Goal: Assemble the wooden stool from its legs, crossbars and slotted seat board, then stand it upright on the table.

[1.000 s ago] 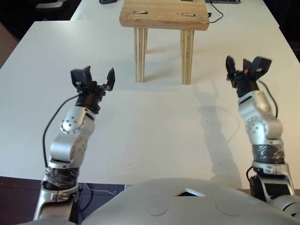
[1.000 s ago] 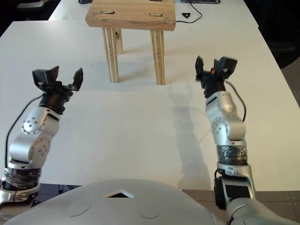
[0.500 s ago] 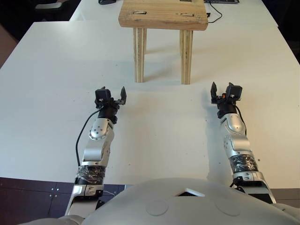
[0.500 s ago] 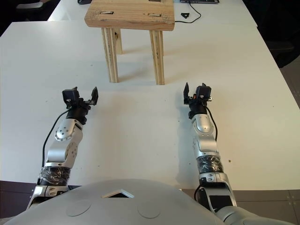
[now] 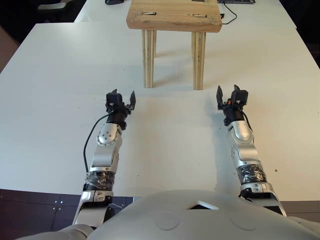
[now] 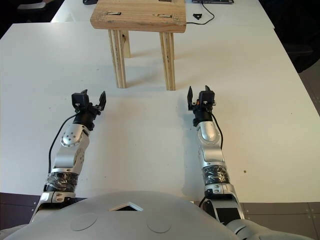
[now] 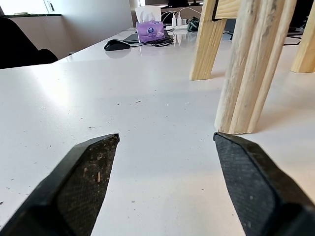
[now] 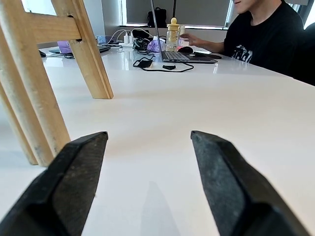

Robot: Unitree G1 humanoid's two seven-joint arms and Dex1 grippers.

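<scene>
One stool [image 5: 173,20], assembled, stands upright at the far middle of the worktop [image 5: 165,135]; two slots visible in its seat. Left gripper [image 5: 123,95] and right gripper [image 5: 227,92]: both spread wide, empty, low near its front legs.

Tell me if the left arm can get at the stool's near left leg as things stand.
Probably yes: the left gripper sits low over the table, jaws open, with the leg just ahead and nothing lying between them.

The right gripper [image 8: 147,134] sits low over the white table [image 8: 221,98], its dark fingers [image 8: 78,172] spread wide and empty. The stool leg [image 8: 34,93] stands just ahead of it. A crossbar [image 8: 49,27] joins this to a second leg [image 8: 91,59] farther off, with a laptop [image 8: 184,57] and cable [image 8: 160,67] beyond.
</scene>
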